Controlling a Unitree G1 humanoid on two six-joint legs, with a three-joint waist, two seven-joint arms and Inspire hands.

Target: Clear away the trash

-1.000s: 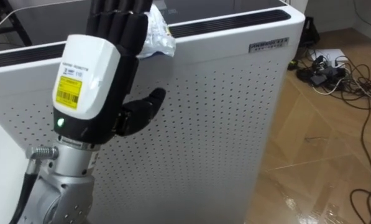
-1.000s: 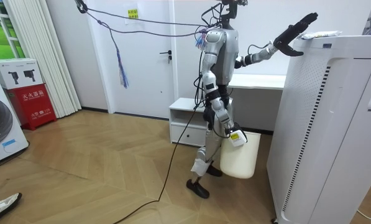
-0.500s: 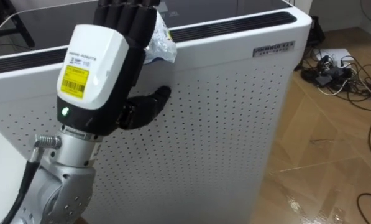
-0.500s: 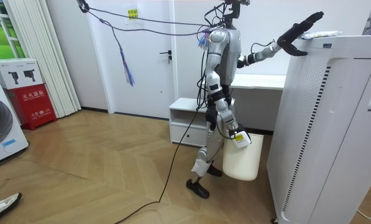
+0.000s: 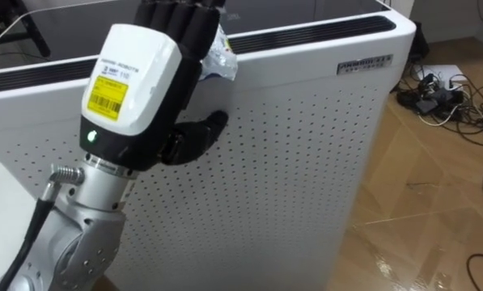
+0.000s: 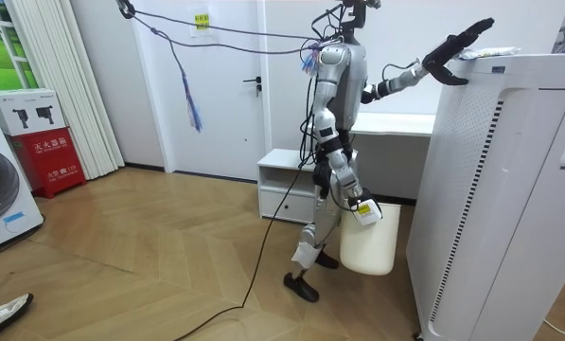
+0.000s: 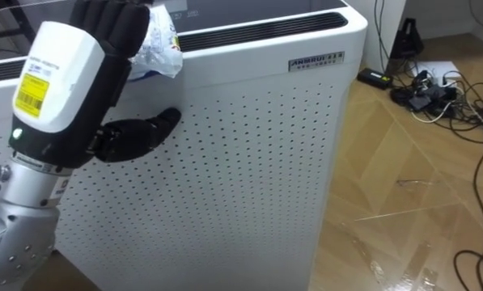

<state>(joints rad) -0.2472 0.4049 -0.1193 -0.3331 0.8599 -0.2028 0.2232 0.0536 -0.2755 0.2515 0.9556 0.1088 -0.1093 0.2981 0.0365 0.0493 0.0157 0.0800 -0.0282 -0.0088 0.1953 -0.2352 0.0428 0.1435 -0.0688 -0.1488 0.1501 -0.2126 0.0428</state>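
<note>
Crumpled wrapper [image 7: 158,44] lies atop the air purifier [image 7: 249,162], just right of the left hand [image 5: 132,89], whose fingers are outstretched and thumb spread.

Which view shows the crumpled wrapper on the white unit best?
The right eye view: the crumpled wrapper lies mostly exposed beside the left hand. In the left eye view that hand covers much of it; in the room view it is a small pale scrap atop the white unit.
</note>
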